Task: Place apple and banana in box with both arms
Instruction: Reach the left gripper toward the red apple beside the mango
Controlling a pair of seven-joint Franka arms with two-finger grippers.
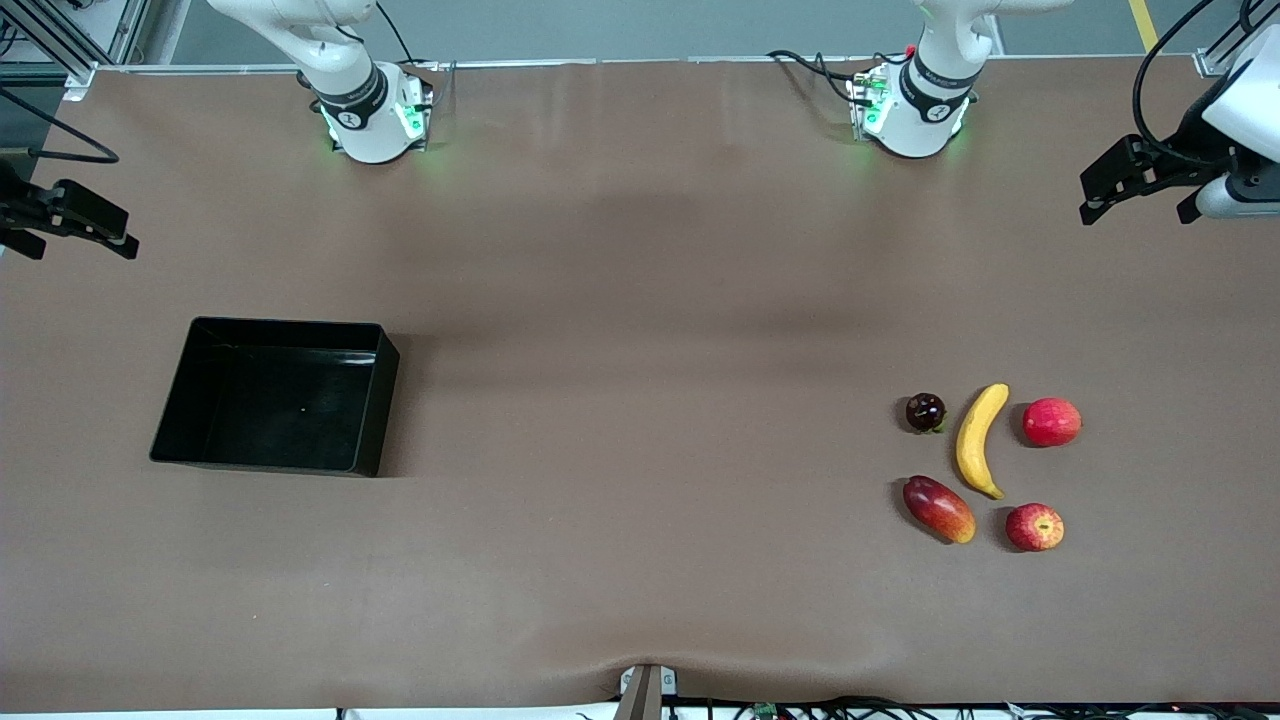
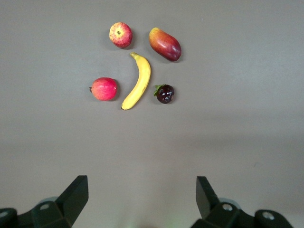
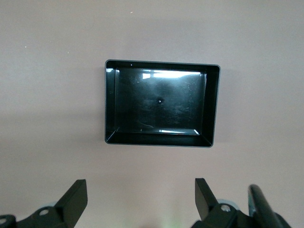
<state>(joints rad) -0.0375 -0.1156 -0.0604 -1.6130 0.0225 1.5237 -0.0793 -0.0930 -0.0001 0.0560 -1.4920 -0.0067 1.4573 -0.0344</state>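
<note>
The banana lies on the table at the left arm's end, among other fruits. The apple, red with yellow streaks, lies nearer to the front camera than the banana. Both show in the left wrist view, the apple and the banana. The black box stands empty at the right arm's end; it also shows in the right wrist view. My left gripper is open and empty, high over the table edge. My right gripper is open and empty, high at its end.
A smooth pinkish-red fruit lies beside the banana. A dark round fruit and an oval red-and-yellow fruit lie on the banana's box-ward side. The two arm bases stand at the table's back edge.
</note>
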